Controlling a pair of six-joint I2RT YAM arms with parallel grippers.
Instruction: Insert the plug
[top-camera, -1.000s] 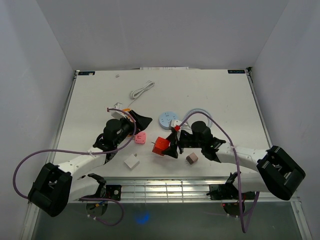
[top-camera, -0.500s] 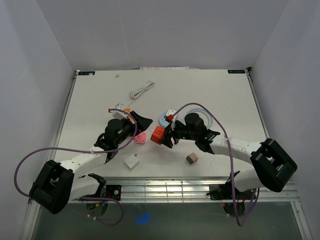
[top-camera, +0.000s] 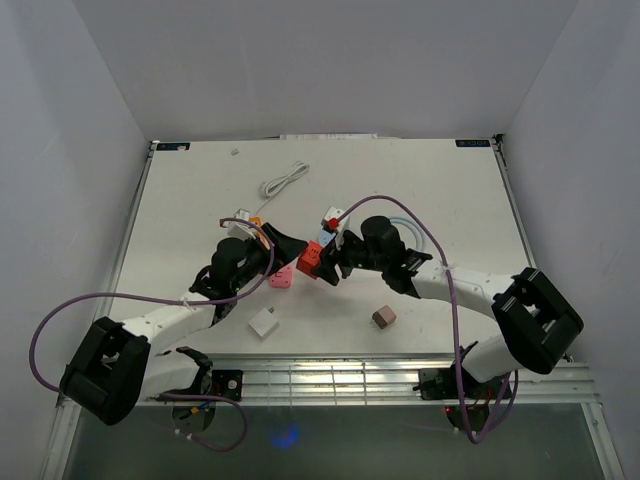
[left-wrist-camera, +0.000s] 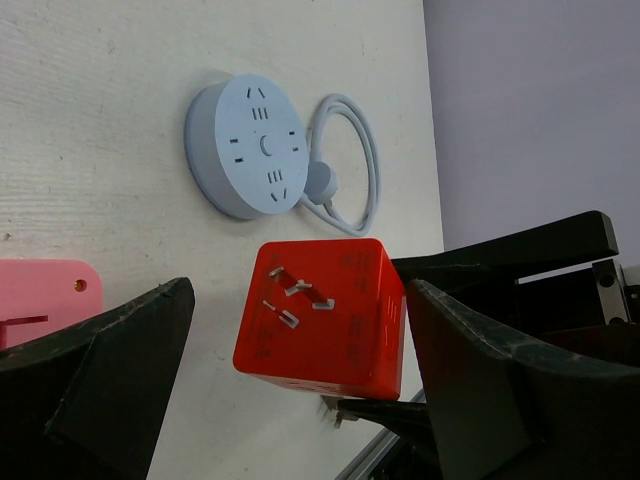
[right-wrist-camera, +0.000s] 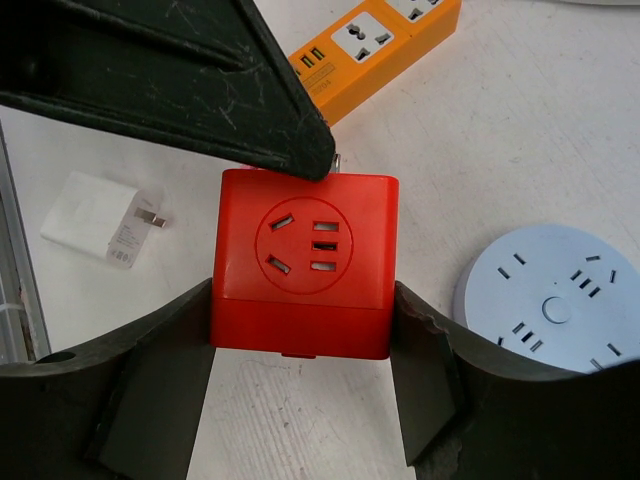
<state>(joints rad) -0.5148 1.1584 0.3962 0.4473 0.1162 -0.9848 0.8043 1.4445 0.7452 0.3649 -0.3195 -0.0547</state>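
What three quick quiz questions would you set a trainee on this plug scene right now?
1. True or false: the right gripper is clamped on the red cube-shaped plug adapter, holding it by two opposite sides.
2. Multiple choice: the left gripper is A) wide open, with a finger on each side of the adapter; B) shut on nothing; C) shut on the adapter.
3. Short answer: in the right wrist view, what colour is the power strip lying on the table beyond the adapter?

Key: 1 true; 2 A; 3 orange.
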